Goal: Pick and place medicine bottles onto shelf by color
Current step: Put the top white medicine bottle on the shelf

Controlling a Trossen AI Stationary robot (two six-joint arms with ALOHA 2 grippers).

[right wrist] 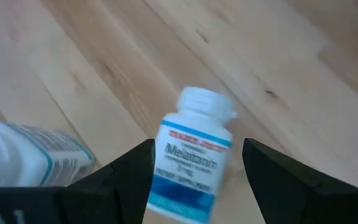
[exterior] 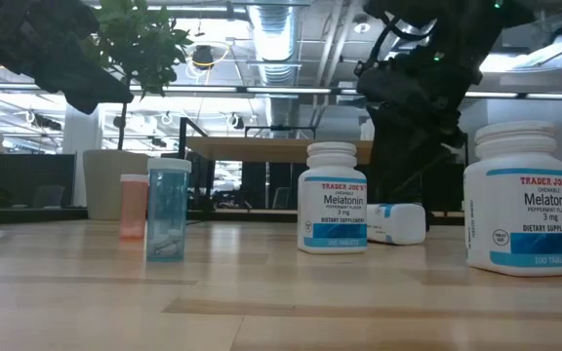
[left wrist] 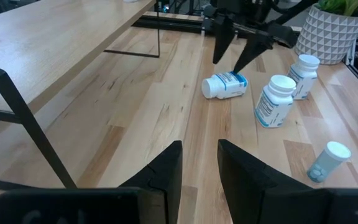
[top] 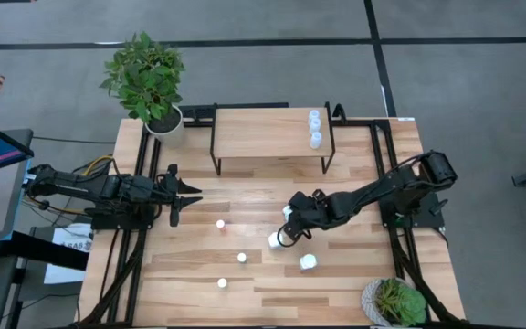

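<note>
The shelf (top: 263, 137) stands at the table's far middle, with three pale blue bottles (top: 315, 128) upright on its right end. A white Melatonin bottle (right wrist: 194, 152) lies on its side on the table (top: 277, 239). My right gripper (right wrist: 197, 148) is open just above it, one finger on either side, touching nothing; it also shows in the left wrist view (left wrist: 238, 50). My left gripper (left wrist: 201, 152) is nearly closed and empty at the table's left (top: 185, 196).
Two white bottles (left wrist: 274, 101) (left wrist: 303, 76) stand upright near the lying one. A pale blue bottle (left wrist: 327, 160) stands on the table. Small bottles stand at the table's middle and front (top: 219, 223) (top: 242, 258) (top: 222, 283). Potted plants stand at far left (top: 149, 78) and near right (top: 395, 302).
</note>
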